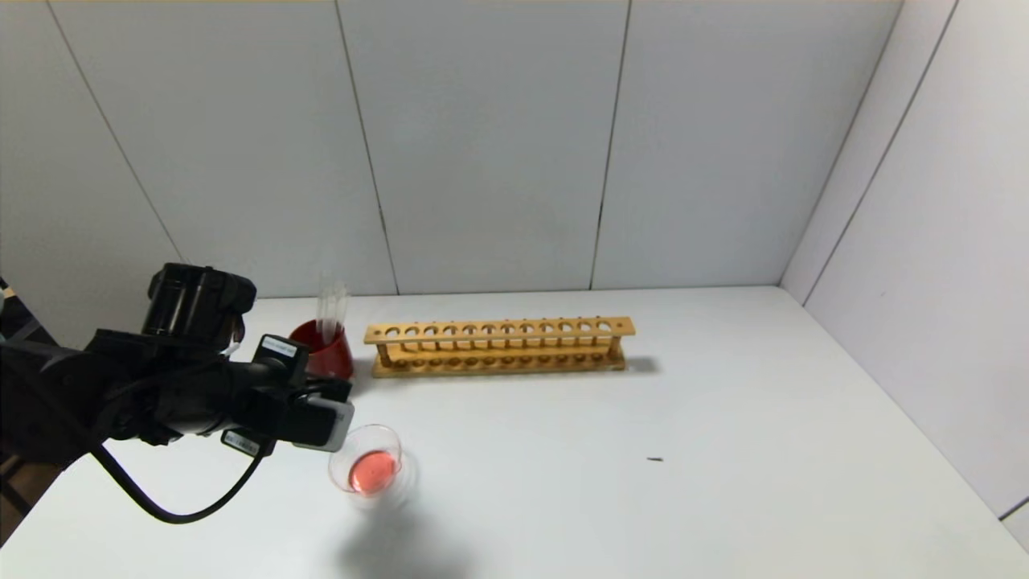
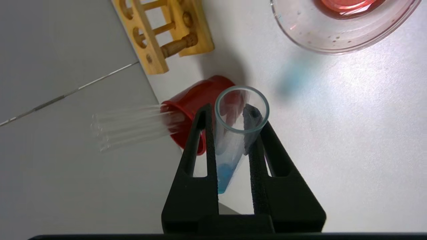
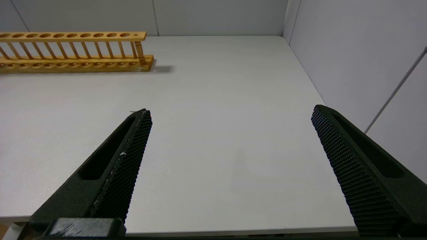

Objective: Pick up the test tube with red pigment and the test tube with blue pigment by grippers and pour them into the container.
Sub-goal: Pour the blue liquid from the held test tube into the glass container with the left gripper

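Note:
My left gripper (image 2: 230, 111) is shut on the test tube with blue pigment (image 2: 233, 133). The tube is tilted and a short teal column (image 2: 223, 176) sits at its round end. In the head view the left gripper (image 1: 334, 422) hovers at the left rim of the container (image 1: 366, 462), a small clear glass dish holding red liquid. The dish rim also shows in the left wrist view (image 2: 333, 46). No tube with red pigment is in view. My right gripper (image 3: 230, 111) is open and empty over the bare table near its front right edge.
A dark red cup (image 1: 325, 350) with several colourless tubes (image 1: 331, 310) stands behind the dish. A long wooden tube rack (image 1: 498, 346) stands empty at the back middle. Walls close the back and right sides.

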Robot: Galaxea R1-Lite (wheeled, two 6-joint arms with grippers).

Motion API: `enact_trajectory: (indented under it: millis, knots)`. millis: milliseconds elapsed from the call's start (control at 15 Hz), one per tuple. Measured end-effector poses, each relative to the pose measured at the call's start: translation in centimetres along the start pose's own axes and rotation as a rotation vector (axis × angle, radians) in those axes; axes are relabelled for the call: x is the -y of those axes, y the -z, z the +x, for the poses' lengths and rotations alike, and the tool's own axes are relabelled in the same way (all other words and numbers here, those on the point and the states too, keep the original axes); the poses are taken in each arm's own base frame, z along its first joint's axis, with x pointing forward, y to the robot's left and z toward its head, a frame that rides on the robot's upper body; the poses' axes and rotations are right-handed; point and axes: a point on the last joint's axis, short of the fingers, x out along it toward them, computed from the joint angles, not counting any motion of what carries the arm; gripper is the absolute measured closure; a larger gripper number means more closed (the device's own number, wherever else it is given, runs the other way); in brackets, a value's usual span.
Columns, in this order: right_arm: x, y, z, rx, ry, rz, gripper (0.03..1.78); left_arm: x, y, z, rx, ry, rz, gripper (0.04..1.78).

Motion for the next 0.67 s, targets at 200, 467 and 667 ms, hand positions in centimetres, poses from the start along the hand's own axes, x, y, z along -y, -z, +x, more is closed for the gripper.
enact_trajectory:
  millis: [200, 467, 667]
  knots:
    - [0.0, 0.0, 0.0, 0.000, 0.000, 0.000, 0.06, 0.2, -0.5, 0.5, -0.034, 0.025, 0.074, 1.50]
    - [0.0, 0.0, 0.0, 0.000, 0.000, 0.000, 0.06, 0.6, -0.6, 0.9, -0.058, 0.053, 0.153, 1.50]
    - [0.0, 0.0, 0.0, 0.000, 0.000, 0.000, 0.06, 0.7, -0.6, 1.4, -0.067, 0.073, 0.200, 1.50]
